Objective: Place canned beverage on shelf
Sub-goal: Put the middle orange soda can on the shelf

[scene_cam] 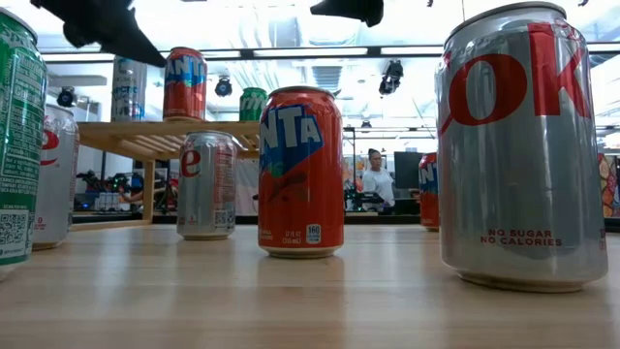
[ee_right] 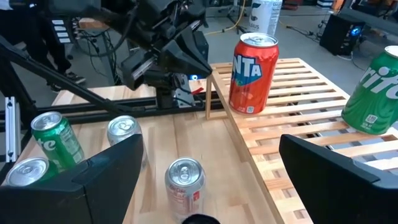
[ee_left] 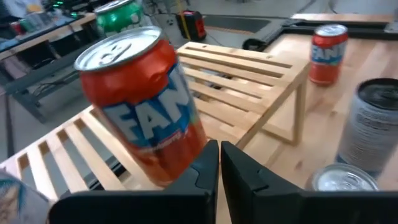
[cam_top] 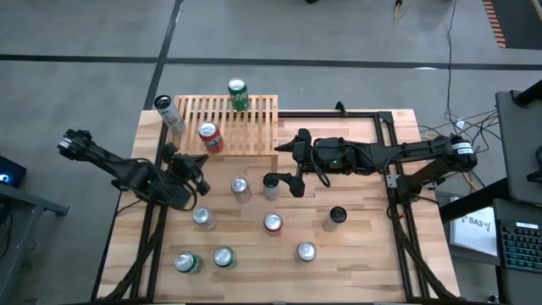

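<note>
- Light-wood tabletop (cam_top: 356, 254): carries the slatted shelf (cam_top: 254, 127) at its far edge, with about nine cans standing loose across the near half.
- Shelf: an orange Fanta can (cam_top: 210, 137) and a green can (cam_top: 238, 94) stand on its slats; a white can (cam_top: 168, 112) stands on them at its left end.

overhead, table-level, both wrists share shelf (cam_top: 241, 125)

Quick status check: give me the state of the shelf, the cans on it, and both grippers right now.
shelf: upright on the table, three cans on it.
orange Fanta can: upright on shelf, not held.
green can: upright at the shelf's far edge.
white can: upright at the shelf's left end.
left gripper: shut, empty, beside the Fanta can.
right gripper: open, empty, near the shelf's right end.
</note>
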Robot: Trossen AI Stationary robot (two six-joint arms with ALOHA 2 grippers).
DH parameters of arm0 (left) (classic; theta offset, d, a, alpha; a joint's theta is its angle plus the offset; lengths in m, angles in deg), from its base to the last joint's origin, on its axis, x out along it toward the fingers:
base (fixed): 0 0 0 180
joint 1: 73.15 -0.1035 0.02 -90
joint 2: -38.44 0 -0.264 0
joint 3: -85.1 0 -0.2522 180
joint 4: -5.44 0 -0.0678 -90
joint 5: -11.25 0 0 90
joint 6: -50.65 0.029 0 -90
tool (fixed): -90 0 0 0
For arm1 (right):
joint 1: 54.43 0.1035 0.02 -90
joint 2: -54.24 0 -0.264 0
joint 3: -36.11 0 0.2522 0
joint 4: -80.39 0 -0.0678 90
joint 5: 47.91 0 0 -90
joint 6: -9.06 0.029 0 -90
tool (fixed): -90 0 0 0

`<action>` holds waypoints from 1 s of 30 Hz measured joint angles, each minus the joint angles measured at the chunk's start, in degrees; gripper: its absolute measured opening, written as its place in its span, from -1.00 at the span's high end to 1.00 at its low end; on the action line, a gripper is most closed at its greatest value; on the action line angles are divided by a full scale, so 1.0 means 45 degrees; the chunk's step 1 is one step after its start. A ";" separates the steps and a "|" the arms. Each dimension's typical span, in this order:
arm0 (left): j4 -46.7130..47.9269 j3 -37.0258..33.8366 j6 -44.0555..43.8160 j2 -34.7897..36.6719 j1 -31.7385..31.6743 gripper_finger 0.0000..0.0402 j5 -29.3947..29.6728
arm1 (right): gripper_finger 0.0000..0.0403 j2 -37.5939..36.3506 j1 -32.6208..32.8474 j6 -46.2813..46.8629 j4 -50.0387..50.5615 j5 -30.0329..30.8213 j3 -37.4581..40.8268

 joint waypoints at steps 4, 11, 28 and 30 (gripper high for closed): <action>-0.0134 -0.0351 -0.0605 -0.0084 -0.0015 1.00 0.0251 | -0.81 0.0000 -0.0005 -0.0020 -0.0002 0.0000 0.0024; -0.1095 -0.0839 -0.0635 -0.0266 -0.0076 1.00 0.0295 | -0.81 0.0000 -0.0005 -0.0081 0.0000 0.0000 0.0053; -0.1782 -0.0971 -0.0294 -0.1017 -0.0982 1.00 0.1503 | -0.81 0.0000 -0.0005 -0.0189 0.0009 0.0005 0.0140; -0.1800 -0.0939 -0.0284 -0.1157 -0.1093 1.00 0.1636 | -0.81 0.0000 -0.0005 -0.0196 0.0010 0.0005 0.0150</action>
